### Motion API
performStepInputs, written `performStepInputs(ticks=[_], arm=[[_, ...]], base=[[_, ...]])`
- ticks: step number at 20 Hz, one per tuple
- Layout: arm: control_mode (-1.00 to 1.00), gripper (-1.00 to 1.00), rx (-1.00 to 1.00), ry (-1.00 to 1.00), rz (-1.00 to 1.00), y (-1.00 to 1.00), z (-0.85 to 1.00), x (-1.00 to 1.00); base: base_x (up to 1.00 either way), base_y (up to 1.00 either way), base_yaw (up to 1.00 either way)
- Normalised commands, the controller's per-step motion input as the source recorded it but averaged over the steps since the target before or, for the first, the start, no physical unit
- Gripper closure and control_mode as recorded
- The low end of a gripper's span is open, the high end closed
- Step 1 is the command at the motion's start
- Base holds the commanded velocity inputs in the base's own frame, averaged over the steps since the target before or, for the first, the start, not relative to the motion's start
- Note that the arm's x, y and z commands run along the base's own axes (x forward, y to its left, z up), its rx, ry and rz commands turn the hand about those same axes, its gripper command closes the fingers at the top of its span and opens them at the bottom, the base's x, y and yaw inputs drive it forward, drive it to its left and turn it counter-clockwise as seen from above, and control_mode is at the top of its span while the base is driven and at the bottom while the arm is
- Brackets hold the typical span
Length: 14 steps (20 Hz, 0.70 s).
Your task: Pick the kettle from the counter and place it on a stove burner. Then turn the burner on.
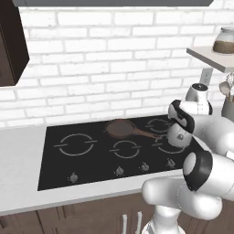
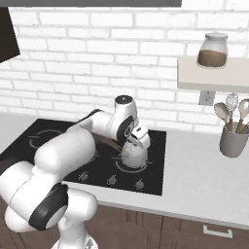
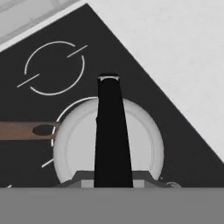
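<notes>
At centre right of the left base view, the gripper (image 1: pixel 183 122) is clamped on the kettle (image 1: pixel 178 135), which sits over the stove burner (image 1: pixel 170 147) (ring mostly hidden); fingertips unseen.

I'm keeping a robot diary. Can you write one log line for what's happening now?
phase: placing | gripper: shut on kettle handle | kettle: over front-right stove burner | frying pan: back burner | knobs: untouched
</notes>
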Motion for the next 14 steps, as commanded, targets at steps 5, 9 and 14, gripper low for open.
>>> performStepInputs(ticks=[5,9,14], arm=[[-1.00,1.00,0.03,0.00,0.00,0.25,-0.34,0.20],[-1.00,1.00,0.00,0.00,0.00,0.35,-0.30,0.31],[-1.00,1.00,-0.08,0.00,0.00,0.12,-0.29,0.18]], base=[[0.00,0.00,0.00],[0.00,0.00,0.00],[0.00,0.00,0.00]])
